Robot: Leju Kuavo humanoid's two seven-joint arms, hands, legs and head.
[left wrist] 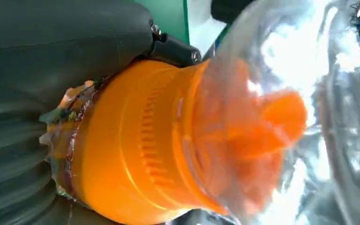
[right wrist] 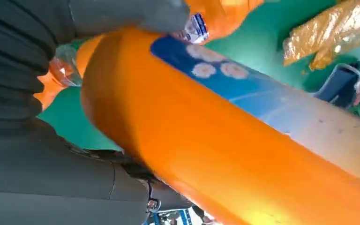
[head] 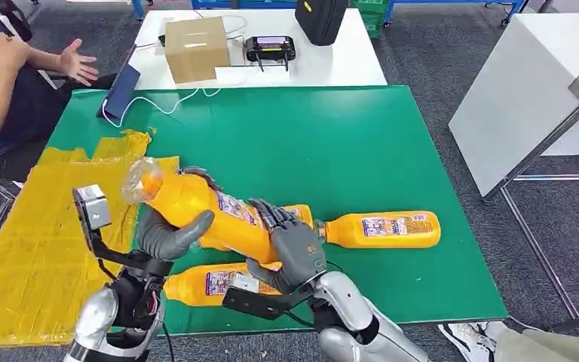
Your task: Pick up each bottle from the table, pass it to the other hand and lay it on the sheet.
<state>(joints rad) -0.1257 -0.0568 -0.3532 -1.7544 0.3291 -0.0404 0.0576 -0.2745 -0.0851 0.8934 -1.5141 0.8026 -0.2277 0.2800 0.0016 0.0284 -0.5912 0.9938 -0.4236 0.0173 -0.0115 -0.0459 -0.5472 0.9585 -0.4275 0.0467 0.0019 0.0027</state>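
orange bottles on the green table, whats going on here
A humanoid robot is mid-handover. Both hands grip one orange bottle above the green table: the left hand near its clear cap end, the right hand around its body. Three more orange bottles lie on the table, one to the right, one near the robot and one partly hidden behind the held bottle. The yellow sheet on the left holds no bottle yet. A person sits at the far left corner.

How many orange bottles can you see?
4. One bottle is held by both hands. Two lie on the green table. One lies under the arms.
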